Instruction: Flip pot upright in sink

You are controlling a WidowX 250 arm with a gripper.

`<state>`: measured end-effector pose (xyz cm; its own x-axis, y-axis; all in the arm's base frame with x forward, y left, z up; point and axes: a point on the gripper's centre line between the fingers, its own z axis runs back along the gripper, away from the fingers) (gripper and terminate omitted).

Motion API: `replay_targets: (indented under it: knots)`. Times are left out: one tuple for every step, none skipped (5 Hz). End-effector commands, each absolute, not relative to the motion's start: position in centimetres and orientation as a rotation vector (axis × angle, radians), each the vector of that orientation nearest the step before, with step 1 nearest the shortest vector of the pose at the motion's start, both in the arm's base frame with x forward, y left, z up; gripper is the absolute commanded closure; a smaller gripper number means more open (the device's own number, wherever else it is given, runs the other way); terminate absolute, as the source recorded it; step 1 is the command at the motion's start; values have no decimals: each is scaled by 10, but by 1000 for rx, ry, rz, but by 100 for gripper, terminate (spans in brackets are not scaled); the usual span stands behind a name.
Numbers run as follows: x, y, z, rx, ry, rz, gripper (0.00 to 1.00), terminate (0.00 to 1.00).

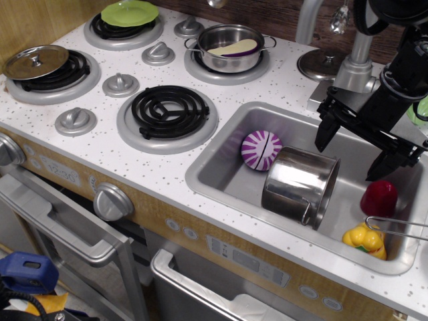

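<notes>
The pot (299,184) is a tall shiny steel cylinder lying on its side in the sink (221,179), its open mouth facing right and toward the front, one wire loop handle low at its rim. It rests against a purple striped ball (261,150). My black gripper (353,155) hangs over the right part of the sink, above and to the right of the pot, apart from it. Its two fingers are spread wide and hold nothing.
A red pepper (378,198) and a yellow toy (365,241) lie at the sink's right end, with a wire handle (396,226) over them. The silver faucet (354,63) stands behind. A shallower steel pot (231,47) sits on a back burner.
</notes>
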<state>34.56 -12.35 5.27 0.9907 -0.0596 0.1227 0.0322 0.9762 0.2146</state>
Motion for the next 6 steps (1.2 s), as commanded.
replay_targets:
  knots:
    - [346,-123,53,214,-129,-46,0,0]
    - [349,-132,45,367,-141,-89,0,0]
    - [349,-134,38,453,-152,-111,0,0]
    - [351,-136,31,546,-167,-146,0,0]
    - [352,-133,23,687,-194,-226,0,0]
    - [355,-126,20,734,-207,-260,0,0]
